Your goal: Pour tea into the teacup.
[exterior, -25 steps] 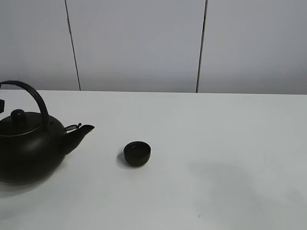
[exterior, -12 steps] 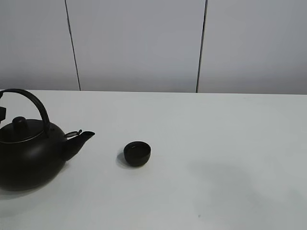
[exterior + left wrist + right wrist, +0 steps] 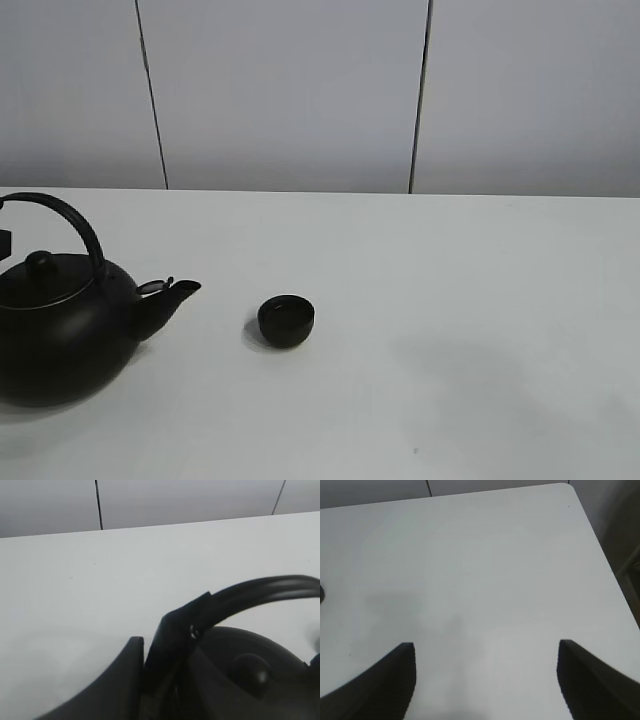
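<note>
**White table, two black items on it**

Plain white table (image 3: pixel 460 300), matte, w/ rounded far corner seen in right wrist view. Runs back to pale panelled wall.

On it: big round black kettle (image 3: pixel 62 325) at left edge, upright, arched handle up, lid w/ knob, spout aimed at teacup (image 3: pixel 286 320). Teacup tiny, black, handleless, upright, near spout but apart from it. Faint grey shadow patch on bare surface right of cup.

**Matt black on smooth white**

Kettle (image 3: pixel 62 325) looks like dull black cast metal, slightly satin. The teacup (image 3: pixel 286 320) is black too, glossy inside. Worktop (image 3: pixel 450 300) is smooth matt white, laminate-looking. Wall panels (image 3: pixel 285 90) behind are plain matt grey.
</note>
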Controlling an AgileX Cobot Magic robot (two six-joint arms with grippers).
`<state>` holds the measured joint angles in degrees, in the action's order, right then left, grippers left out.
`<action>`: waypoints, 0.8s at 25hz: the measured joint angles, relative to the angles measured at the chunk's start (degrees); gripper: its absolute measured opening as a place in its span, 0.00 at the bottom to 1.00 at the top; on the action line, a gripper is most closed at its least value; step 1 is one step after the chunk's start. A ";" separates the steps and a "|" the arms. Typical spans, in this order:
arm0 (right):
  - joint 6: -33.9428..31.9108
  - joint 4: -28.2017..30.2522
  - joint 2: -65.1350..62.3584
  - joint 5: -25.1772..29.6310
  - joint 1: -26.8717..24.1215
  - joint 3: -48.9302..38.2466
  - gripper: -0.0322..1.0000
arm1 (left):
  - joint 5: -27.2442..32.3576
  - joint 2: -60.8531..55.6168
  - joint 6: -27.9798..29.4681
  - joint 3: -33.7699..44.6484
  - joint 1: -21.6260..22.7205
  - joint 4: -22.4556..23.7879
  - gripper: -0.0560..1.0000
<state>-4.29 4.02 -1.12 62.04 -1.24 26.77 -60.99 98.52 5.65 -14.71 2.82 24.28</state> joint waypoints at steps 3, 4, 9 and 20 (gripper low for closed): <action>0.00 0.00 0.00 0.00 0.00 0.00 0.55 | -0.91 0.00 0.46 1.15 0.00 -0.32 0.25; 0.00 0.00 0.00 0.00 0.00 0.00 0.55 | -1.53 -0.06 0.76 1.43 0.00 -0.45 0.26; 0.00 0.00 0.00 0.00 0.00 0.00 0.55 | -3.95 -0.61 1.58 2.61 0.00 -0.82 0.32; 0.00 0.00 0.00 -0.05 0.00 0.00 0.55 | -4.36 -0.61 2.63 7.93 0.00 -2.93 0.33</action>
<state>-4.29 4.02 -1.12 61.99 -1.24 26.77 -65.35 97.90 8.28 -6.78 2.82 21.35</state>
